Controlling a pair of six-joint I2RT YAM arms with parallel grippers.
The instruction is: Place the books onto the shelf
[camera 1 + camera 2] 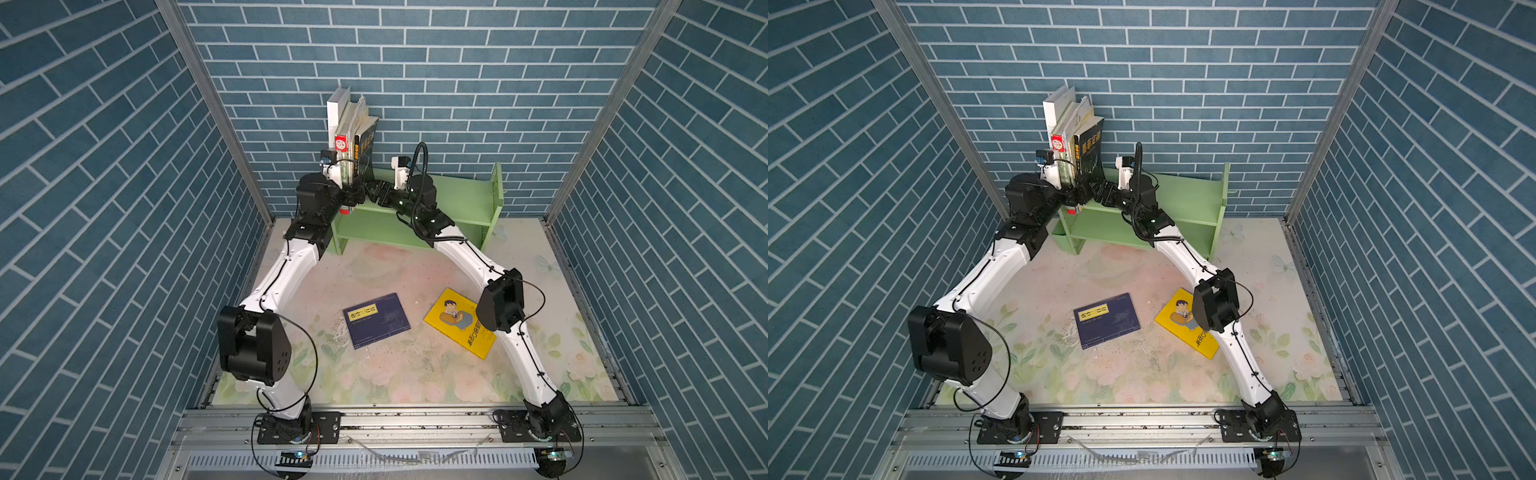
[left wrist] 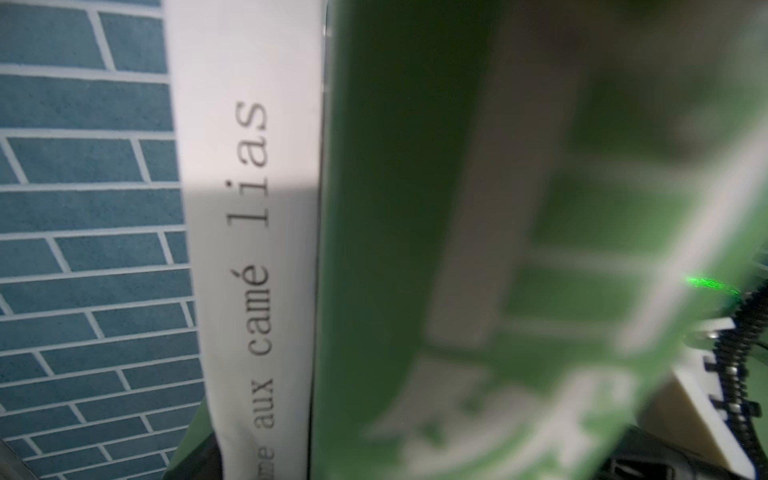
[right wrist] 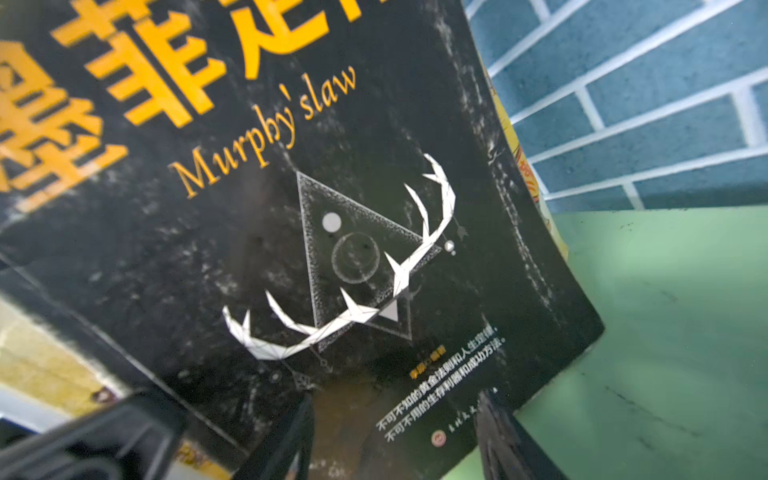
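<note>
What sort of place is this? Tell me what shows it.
Likely a staged robot test cell, not a real room: blue brick-print walls on metal framing, two arms bolted to a rail, a floral tabletop with a green shelf of books.

Count: 1 shelf [image 1: 465, 199], 2 tiers. 2 books flat on the counter [image 1: 374, 374]: 1 navy book [image 1: 376, 320], 1 yellow book [image 1: 455, 322]. Upright row [image 1: 365, 145] on shelf: at least 4 books, exact number unclear. 2 arms [image 1: 282, 270].
</note>
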